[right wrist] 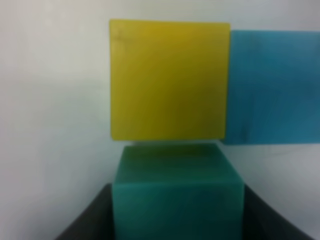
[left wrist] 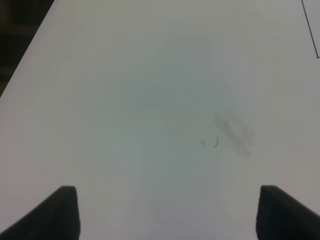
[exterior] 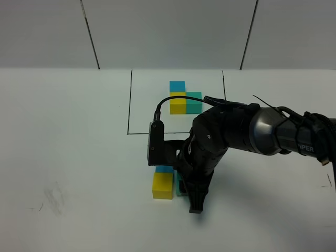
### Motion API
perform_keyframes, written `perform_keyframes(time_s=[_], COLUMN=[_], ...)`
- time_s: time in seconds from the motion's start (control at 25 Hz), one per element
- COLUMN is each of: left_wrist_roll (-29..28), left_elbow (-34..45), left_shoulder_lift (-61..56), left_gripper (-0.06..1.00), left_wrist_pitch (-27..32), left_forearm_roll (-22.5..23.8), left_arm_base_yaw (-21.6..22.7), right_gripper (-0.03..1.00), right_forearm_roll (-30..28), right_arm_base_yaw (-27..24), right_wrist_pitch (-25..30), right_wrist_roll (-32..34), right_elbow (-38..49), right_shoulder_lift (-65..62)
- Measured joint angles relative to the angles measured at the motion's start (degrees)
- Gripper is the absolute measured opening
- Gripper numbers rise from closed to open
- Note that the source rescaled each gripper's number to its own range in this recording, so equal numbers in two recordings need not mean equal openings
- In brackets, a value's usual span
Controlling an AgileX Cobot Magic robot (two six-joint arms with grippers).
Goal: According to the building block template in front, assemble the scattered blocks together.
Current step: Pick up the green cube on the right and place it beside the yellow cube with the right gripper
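Left gripper (left wrist: 165, 212) hangs open over bare table (left wrist: 150, 100), holding nothing. Right gripper (right wrist: 177, 220) is clamped on the teal block (right wrist: 177, 200), sitting just beside the yellow one (exterior: 163, 186), which touches the blue one (exterior: 165, 169) behind it. Looks nearly done to me: matches the template (exterior: 185, 97) up front, just needs teal snugged in and let go.
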Motion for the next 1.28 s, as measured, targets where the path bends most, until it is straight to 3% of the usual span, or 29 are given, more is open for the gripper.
perform_keyframes(time_s=[0.6,1.28], left_wrist_roll=[0.0,0.0], left_elbow=[0.0,0.0], left_shoulder_lift=[0.0,0.0], left_gripper=[0.58,0.58], left_wrist_pitch=[0.0,0.0], left_forearm_roll=[0.0,0.0], left_arm_base_yaw=[0.0,0.0], right_gripper=[0.22,0.22], right_forearm_roll=[0.0,0.0], right_arm_base_yaw=[0.0,0.0], right_wrist_pitch=[-0.6,4.0], right_wrist_roll=[0.0,0.4], right_elbow=[-0.2,-4.7], right_shoulder_lift=[1.7,4.8])
